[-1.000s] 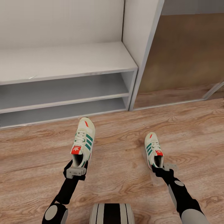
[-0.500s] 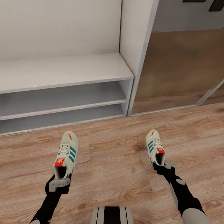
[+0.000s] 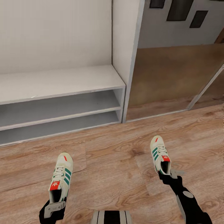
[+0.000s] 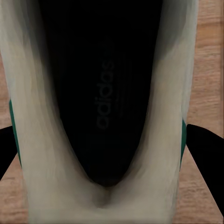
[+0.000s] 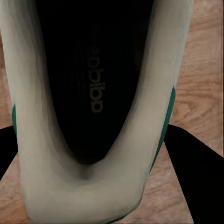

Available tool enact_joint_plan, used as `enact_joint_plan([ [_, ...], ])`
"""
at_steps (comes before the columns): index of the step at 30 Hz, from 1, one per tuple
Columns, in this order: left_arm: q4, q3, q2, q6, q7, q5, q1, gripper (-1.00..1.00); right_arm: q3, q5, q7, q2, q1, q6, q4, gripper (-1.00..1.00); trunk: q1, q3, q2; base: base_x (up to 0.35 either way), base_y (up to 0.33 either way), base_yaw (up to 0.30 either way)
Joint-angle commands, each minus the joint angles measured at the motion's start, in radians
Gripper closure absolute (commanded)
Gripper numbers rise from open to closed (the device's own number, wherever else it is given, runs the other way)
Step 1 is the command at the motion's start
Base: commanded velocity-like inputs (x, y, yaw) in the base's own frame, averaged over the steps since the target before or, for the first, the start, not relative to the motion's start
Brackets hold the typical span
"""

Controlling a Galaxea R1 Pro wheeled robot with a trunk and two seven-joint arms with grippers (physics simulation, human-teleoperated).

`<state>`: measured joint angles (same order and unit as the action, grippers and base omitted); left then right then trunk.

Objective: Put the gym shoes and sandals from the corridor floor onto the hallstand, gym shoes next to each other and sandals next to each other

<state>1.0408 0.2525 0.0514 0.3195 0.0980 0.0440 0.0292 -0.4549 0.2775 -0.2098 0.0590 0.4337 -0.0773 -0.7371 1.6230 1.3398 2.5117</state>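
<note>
The left arm is cut off at the head view's bottom edge, so little of it shows. The left gripper (image 3: pixel 55 206) has its fingers clamped on the heel of the left shoe (image 3: pixel 60 178). The right gripper (image 3: pixel 170 173) has its fingers clamped on the heel of the right shoe (image 3: pixel 161 153). Both shoes point toward the rack (image 3: pixel 62 81), well apart, over the floor (image 3: pixel 118 161). I cannot tell if they touch it. Up close, each wrist view looks into a dark shoe opening (image 4: pixel 100 84) (image 5: pixel 93 79). The rack's two shelf slots look empty.
</note>
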Motion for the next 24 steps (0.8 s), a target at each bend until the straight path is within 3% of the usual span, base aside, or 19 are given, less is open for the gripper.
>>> enact_joint_plan([
  [1,-0.021,0.005,0.002,0.010,0.006,0.005,0.000,1.00,-0.007,0.010,-0.007,-0.001,-0.018,-0.020,0.001,1.00,-0.001,-0.005,0.000,0.000,0.000,-0.089],
  [14,-0.144,0.006,0.002,0.104,-0.003,0.012,0.000,1.00,-0.007,0.007,-0.010,-0.008,-0.171,-0.150,0.036,1.00,-0.006,-0.076,-0.003,0.000,0.000,-0.021],
  [18,-0.189,0.005,0.001,0.125,-0.003,0.016,0.000,1.00,-0.007,0.006,-0.010,-0.009,-0.203,-0.213,0.092,1.00,-0.008,-0.097,-0.004,0.000,0.000,0.000],
  [24,-0.257,-0.003,0.001,0.145,-0.003,0.019,-0.001,1.00,-0.007,0.007,-0.010,-0.010,-0.215,-0.393,0.221,1.00,-0.011,-0.130,-0.005,0.000,0.000,0.000],
])
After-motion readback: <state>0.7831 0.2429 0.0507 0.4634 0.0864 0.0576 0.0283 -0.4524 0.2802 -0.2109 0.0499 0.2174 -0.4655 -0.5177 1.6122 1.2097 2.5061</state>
